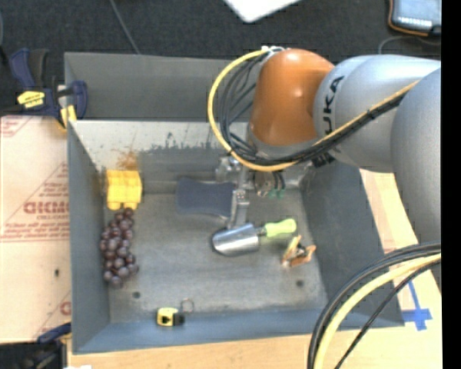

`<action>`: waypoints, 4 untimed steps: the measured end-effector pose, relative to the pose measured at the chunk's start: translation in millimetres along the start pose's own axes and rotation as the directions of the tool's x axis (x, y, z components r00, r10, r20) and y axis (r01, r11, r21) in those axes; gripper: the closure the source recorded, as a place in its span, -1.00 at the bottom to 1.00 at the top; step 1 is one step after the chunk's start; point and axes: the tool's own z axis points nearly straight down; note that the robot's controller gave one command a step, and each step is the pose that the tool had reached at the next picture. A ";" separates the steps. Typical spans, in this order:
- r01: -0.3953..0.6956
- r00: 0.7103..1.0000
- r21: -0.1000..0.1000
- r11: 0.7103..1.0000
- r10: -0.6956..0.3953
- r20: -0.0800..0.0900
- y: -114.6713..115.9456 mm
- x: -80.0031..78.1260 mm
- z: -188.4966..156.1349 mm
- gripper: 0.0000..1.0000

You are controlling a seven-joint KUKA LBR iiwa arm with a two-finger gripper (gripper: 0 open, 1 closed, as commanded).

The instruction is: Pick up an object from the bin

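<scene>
In view is the arm's orange wrist cover (286, 98), high over the back middle of the grey bin (88, 229). Below it you see the gripper (239, 210) hanging at mid-bin, its tip right at the silver metal scoop (234, 241). Whether it touches the scoop or stops just above it, you cannot say. How wide the gripper stands is hidden from you, and so is whether it grips anything. The scoop lies on its side on the bin floor, its pale green handle (280, 228) pointing right. Just left of the gripper lies 1 dark blue-grey flat piece (196, 197). Near the handle's end you have 1 small brown thing (298, 254). On the left side, 1 yellow block (124, 188) sits just behind a bunch of purple grapes (117, 246). By the front wall lies 1 small yellow-and-black item (167, 317).
</scene>
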 end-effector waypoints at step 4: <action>-0.036 0.999 -0.004 0.999 0.036 0.017 -15.4 -16.8 72.6 1.00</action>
